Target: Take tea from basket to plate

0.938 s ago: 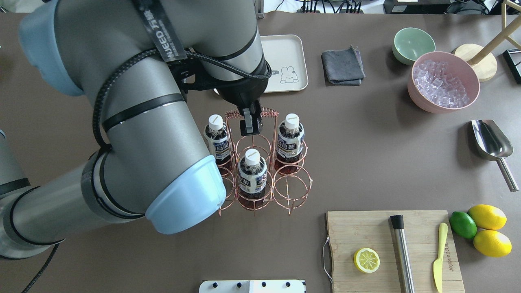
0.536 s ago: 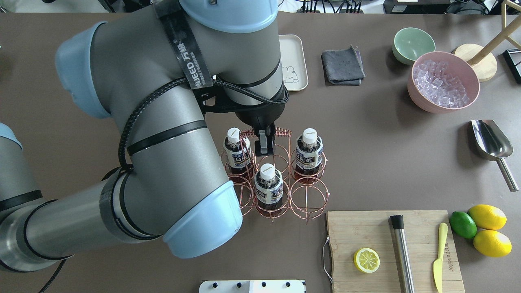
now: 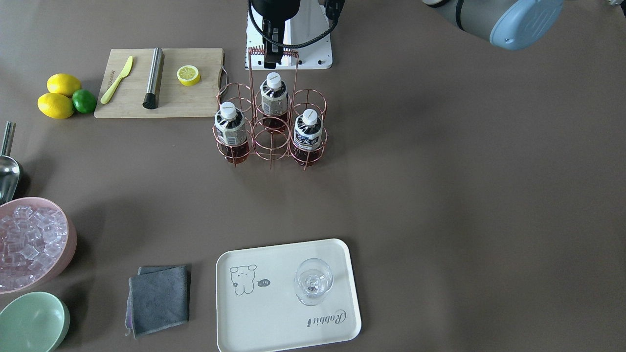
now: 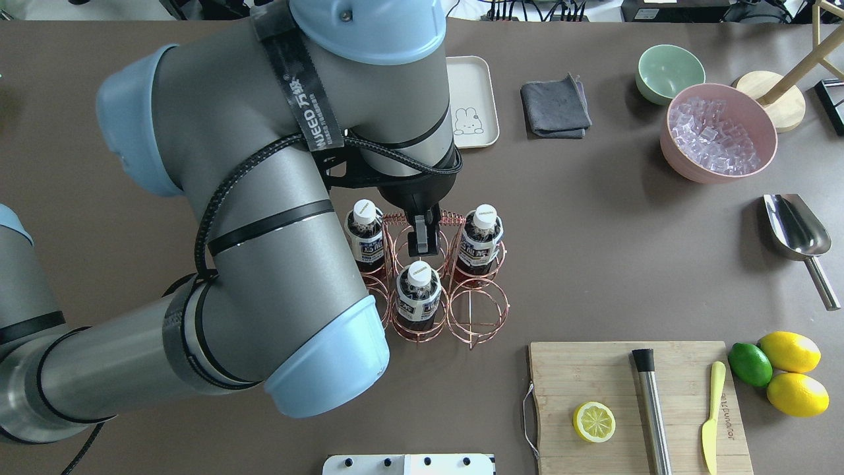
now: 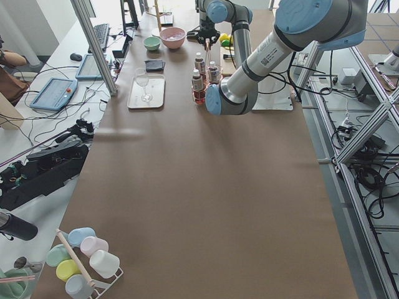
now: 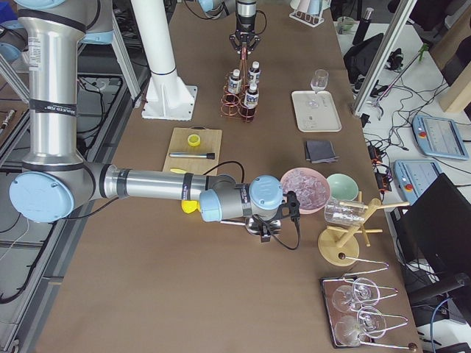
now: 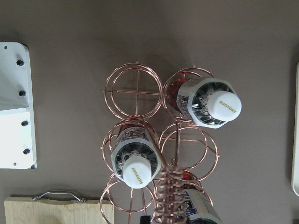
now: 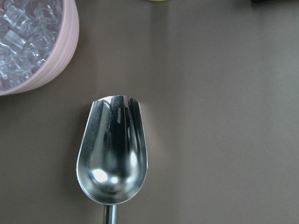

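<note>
The copper wire basket [image 4: 478, 310] [image 3: 271, 142] holds three bottles. The beige-labelled tea [image 4: 481, 241] [image 3: 230, 128] stands in a far-row cell on the robot's right. A blue-and-white labelled bottle [image 4: 364, 237] [image 3: 308, 134] stands on the far left, and a third bottle [image 4: 420, 297] in the near row. My left gripper [image 4: 422, 241] [image 3: 271, 61] is shut on the basket's coiled top handle [image 7: 168, 196]. The cream plate [image 3: 274, 318] [image 4: 475, 92] lies farther out and carries a wine glass [image 3: 313, 281]. My right gripper [image 6: 265, 228] hovers over a steel scoop [image 8: 112, 154]; it is open.
A grey cloth [image 4: 555, 105], a mint bowl [image 4: 667, 71] and a pink bowl of ice [image 4: 719, 132] lie at the far right. The cutting board [image 4: 593, 376] with lemon slice, muddler and knife sits near right, whole lemons and a lime [image 4: 750, 364] beside it.
The left gripper has carried the basket by its handle to the right and toward the robot, then a little back to the left. The bottles stayed in their cells.
</note>
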You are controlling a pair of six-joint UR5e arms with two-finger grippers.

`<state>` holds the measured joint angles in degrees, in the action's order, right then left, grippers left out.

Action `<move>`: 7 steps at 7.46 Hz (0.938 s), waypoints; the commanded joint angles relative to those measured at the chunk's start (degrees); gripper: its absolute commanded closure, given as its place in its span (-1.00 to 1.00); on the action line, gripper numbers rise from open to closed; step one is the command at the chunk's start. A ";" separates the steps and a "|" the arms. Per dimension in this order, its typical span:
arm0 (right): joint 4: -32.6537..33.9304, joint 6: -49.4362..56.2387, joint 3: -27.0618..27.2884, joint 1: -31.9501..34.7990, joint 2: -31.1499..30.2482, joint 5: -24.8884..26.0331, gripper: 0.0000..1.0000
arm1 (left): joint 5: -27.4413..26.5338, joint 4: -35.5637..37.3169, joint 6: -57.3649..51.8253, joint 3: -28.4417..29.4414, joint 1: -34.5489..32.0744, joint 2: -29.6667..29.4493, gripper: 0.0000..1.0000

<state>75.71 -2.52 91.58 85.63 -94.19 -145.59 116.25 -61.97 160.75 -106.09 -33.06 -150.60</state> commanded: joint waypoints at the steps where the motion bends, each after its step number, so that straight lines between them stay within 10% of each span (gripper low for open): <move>1: -15.38 -0.47 -0.35 -7.91 2.33 -0.57 -0.99 | 0.03 -0.08 -0.17 -0.17 -0.07 1.18 1.00; 7: -24.90 -1.52 3.17 -24.97 20.07 7.59 -0.99 | -0.06 -0.08 -0.08 -0.43 -0.25 1.27 1.00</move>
<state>52.93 -3.40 94.80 64.51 -78.76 -140.98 116.23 -62.05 160.65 -106.50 -33.28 -149.32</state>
